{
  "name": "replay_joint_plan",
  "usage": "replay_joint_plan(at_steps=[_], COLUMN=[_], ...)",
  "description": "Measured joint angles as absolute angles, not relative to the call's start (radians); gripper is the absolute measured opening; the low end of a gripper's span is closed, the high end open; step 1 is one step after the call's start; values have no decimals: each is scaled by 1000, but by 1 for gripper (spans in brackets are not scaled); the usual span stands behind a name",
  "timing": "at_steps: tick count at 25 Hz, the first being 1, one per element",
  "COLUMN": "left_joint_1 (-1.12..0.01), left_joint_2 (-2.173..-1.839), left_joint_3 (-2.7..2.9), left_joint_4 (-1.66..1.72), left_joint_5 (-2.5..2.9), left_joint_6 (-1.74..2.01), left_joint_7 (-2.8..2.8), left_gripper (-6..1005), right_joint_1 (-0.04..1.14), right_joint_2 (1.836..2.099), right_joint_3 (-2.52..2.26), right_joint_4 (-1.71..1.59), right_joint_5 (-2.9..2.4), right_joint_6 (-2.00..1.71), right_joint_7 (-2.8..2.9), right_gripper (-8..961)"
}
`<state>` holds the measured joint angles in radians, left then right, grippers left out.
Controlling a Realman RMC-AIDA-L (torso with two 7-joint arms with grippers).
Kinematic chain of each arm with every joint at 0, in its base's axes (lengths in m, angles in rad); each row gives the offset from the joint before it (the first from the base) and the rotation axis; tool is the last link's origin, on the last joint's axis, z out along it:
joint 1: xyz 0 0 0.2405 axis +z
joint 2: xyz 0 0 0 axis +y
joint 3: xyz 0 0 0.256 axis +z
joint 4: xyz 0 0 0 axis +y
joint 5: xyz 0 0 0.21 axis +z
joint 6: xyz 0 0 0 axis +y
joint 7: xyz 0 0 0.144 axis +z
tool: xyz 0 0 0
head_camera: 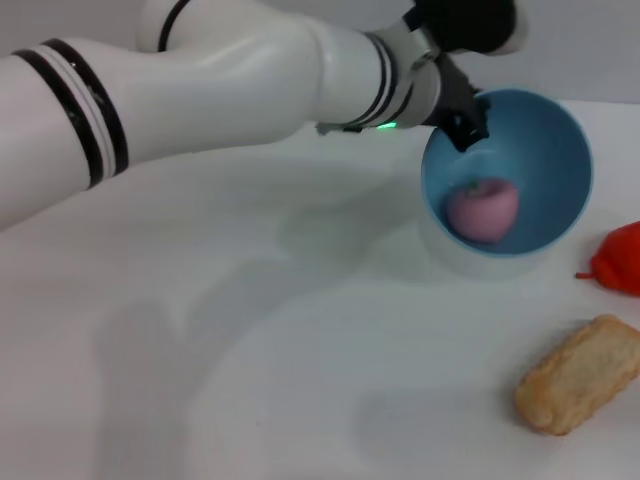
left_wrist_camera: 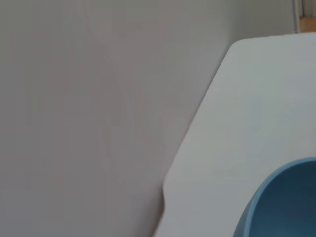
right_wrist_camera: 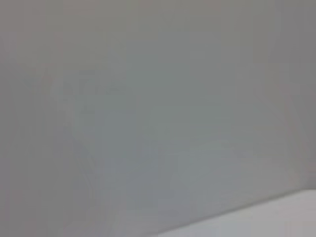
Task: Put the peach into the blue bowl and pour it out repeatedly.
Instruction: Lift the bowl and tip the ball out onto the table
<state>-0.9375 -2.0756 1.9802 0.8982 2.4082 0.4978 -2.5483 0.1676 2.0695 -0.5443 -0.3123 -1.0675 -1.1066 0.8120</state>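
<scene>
Your left gripper (head_camera: 468, 120) is up at the far rim of the blue bowl (head_camera: 545, 140), on the side toward the arm, and its dark fingers (head_camera: 462, 128) are pinched on that rim, one part dipping just inside the wall. The bowl is tilted, its opening turned toward you, so you look straight into it from the head view. The peach (head_camera: 484, 209) lies inside the bowl, below the gripper, resting on the lower inner wall near the front rim; it is apart from the fingers and does not touch them. The bowl is held up off the white table (head_camera: 250, 380).

Past the bowl, on the side away from the gripper, a red item (head_camera: 620, 258) sits just beside the bowl at the frame's edge, only partly showing. Nearer you than that lies a beige lumpy piece (head_camera: 580, 373), well apart from the gripper and from the bowl.

In the left wrist view you see only a slice of the bowl's blue rim (left_wrist_camera: 279, 207) with the table edge (left_wrist_camera: 237, 138) and a grey wall behind it. Your right gripper shows in none of the views; its wrist camera sees a plain grey surface and a corner of the white table.
</scene>
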Motion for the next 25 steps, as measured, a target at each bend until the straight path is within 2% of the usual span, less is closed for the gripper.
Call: replay_joint_plan(at_steps=[6,12,25], left_joint_1=[-944,-930,-802], left_joint_2=[-2079,-2079,-2079], left_joint_3=[2014,2154,2307], left_joint_4=[965,1058,1141], left_joint_5=[2567,2819,2886], left_joint_6=[477,416,151], left_joint_7=[-2547,-2550,-2124], left_gripper=[-1,-1,-2], right_joint_1=[174,184,193], right_joint_2=[2071,2073,2072], right_joint_3=[-523,-522,-521], right_joint_4=[-274,-271,-255], right_joint_5=[-1067,-1067,-1065], right_joint_6=[-1089,-1081,-1081], right_joint_7=[803,800,799], right_gripper=[675,674,675])
